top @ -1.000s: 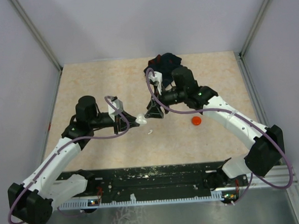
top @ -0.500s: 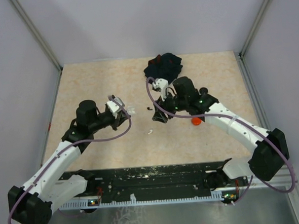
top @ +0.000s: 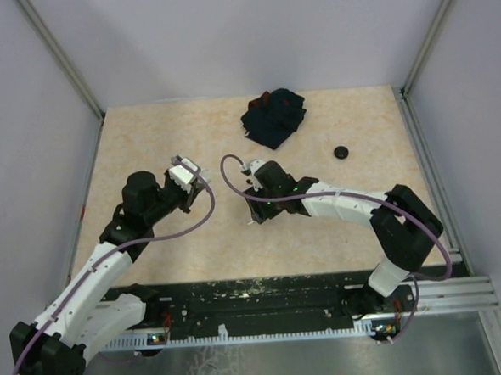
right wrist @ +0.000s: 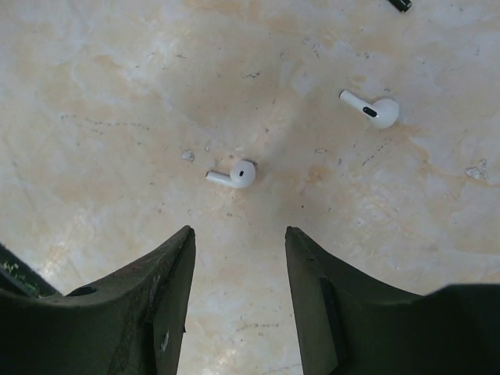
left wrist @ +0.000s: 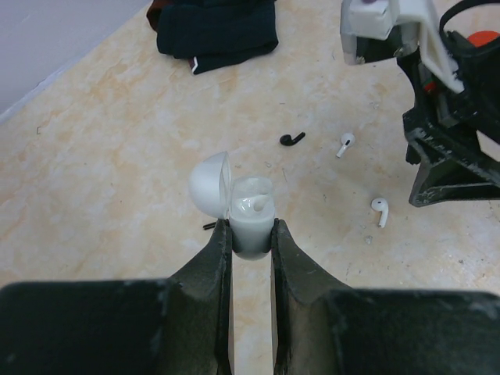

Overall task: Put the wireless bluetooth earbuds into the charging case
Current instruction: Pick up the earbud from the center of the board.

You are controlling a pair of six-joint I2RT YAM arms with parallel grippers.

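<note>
Beige marbled worktop, walled at the back and both sides, leaves plenty of bare room between the two arms. Closest to the front edge, the right tool hangs with its jaws apart and empty. A white bud lies flat on the worktop just ahead of the gap. A second white bud rests a little further out and to one side, apart from the first. These buds look featherlight, hard and glossy, so they will likely skid or flick away under an off-centre pinch. The surest hold is probably across the rounded head, with the stem left free for seating. The fingers will have to come right down to the surface, since the bud sits so low. To the left and lifted, the left tool is clamped on the white case. Its lid is swung open, and neither white bud is seated inside. The case is rigid, smooth and rounded, so it may twist in the grip if pushed on hard. Beyond lies a black bud. Farthest back are a dark cloth and a black puck, both well clear.
</note>
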